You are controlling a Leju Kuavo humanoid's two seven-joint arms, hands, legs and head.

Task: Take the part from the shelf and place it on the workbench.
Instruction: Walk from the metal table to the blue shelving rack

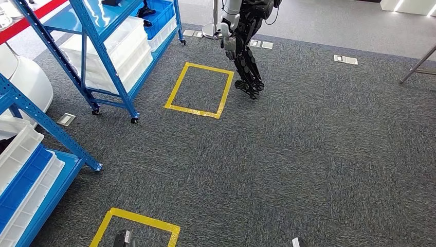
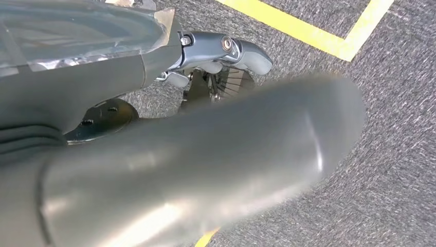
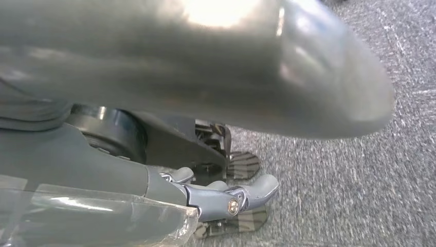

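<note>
Two blue shelf racks stand on the left. The far rack point(image 1: 105, 56) carries white bins point(image 1: 126, 43) and a blue bin point(image 1: 160, 15) with dark items in it that are too small to identify. The near rack point(image 1: 38, 121) holds white and blue trays point(image 1: 20, 170). My left hand point(image 1: 123, 239) and right hand point(image 1: 296, 242) just show at the bottom edge, hanging low over the carpet. In the left wrist view my left hand point(image 2: 216, 56) holds nothing, its fingers point(image 2: 247, 51) stretched out. In the right wrist view my right hand point(image 3: 226, 198) also holds nothing, its fingers point(image 3: 257, 188) apart.
Another humanoid robot point(image 1: 244, 49) stands at the top centre beside a yellow tape square point(image 1: 200, 90). A second yellow tape square point(image 1: 136, 226) lies on the carpet by my feet. A metal leg point(image 1: 417, 67) slants in at the right edge. Grey carpet point(image 1: 308, 154) spreads between them.
</note>
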